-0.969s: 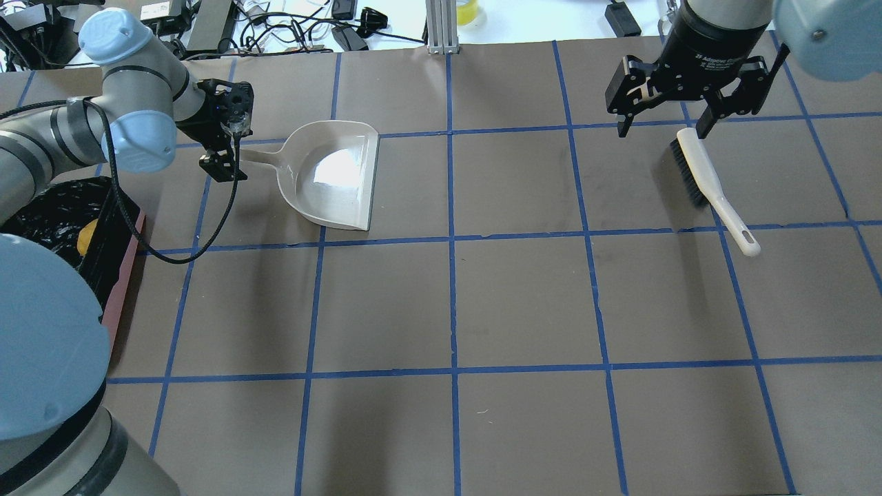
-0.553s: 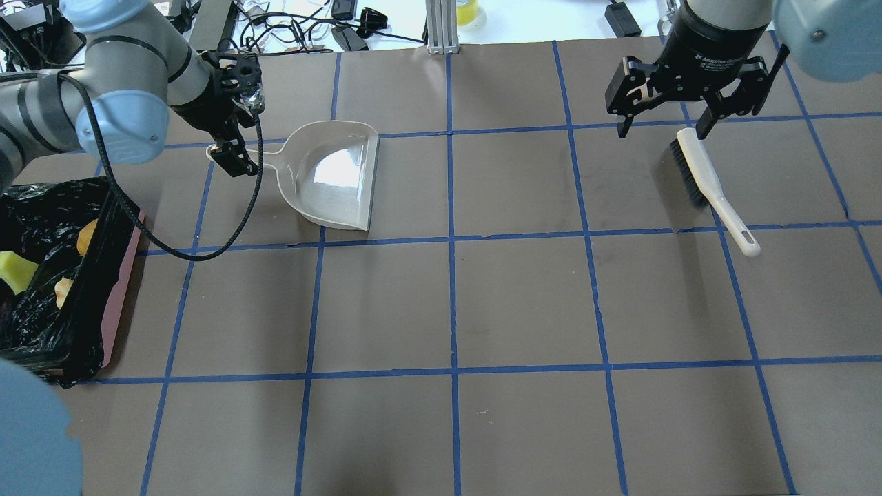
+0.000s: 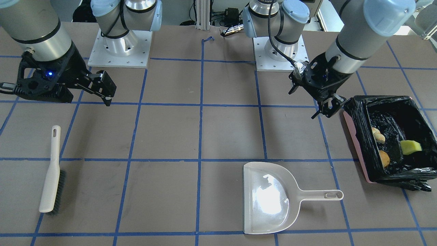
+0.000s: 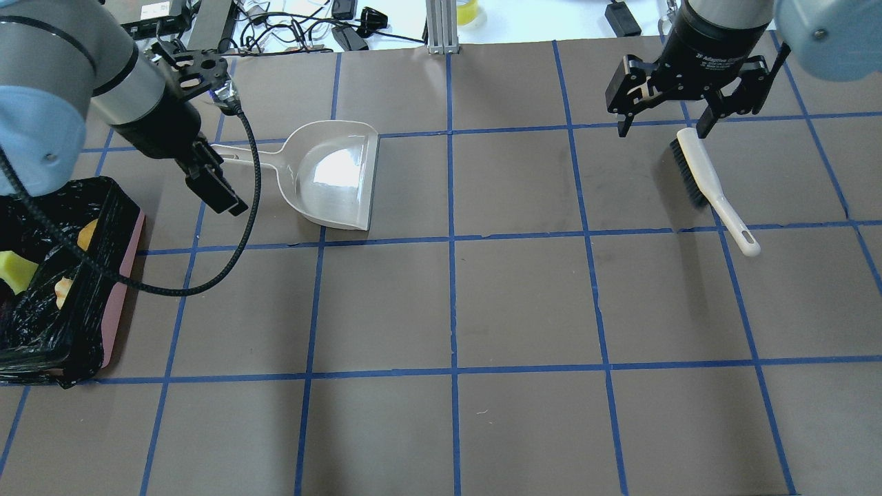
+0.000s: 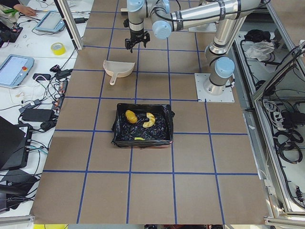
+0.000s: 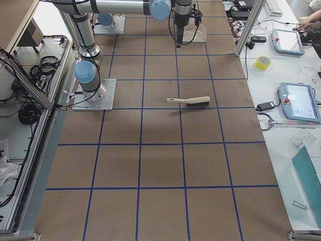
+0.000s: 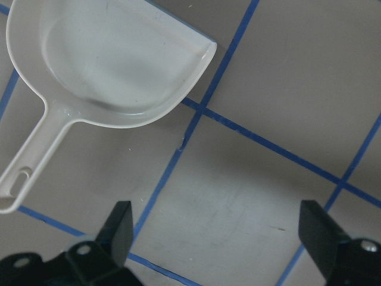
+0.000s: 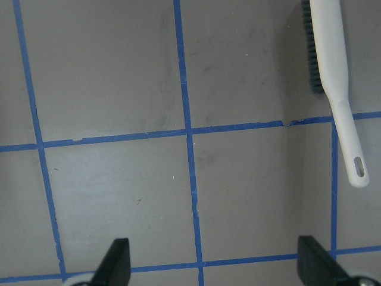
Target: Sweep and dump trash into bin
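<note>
Lying inside the rectangular pink tub lined with a crinkled black plastic bag [image 3: 382,100], on the robot's left, are all three pieces of trash: an orange-yellow lumpy potato-like piece [image 3: 384,159], a pale curved peel [image 3: 378,135] and a yellow-and-green sponge [image 3: 410,147]. An empty white plastic dustpan [image 3: 269,198] sits flat on the brown gridded table [image 3: 205,136], its handle pointing toward the tub. Above the table near that handle and the tub hangs the left gripper [image 7: 217,238], fingers spread wide with nothing between them, touching neither. On the robot's right side a white long-handled brush with dark bristles [image 3: 51,171] lies on the table. The right gripper [image 4: 663,127] hovers to one side of the brush, fingers likewise parted and empty.
</note>
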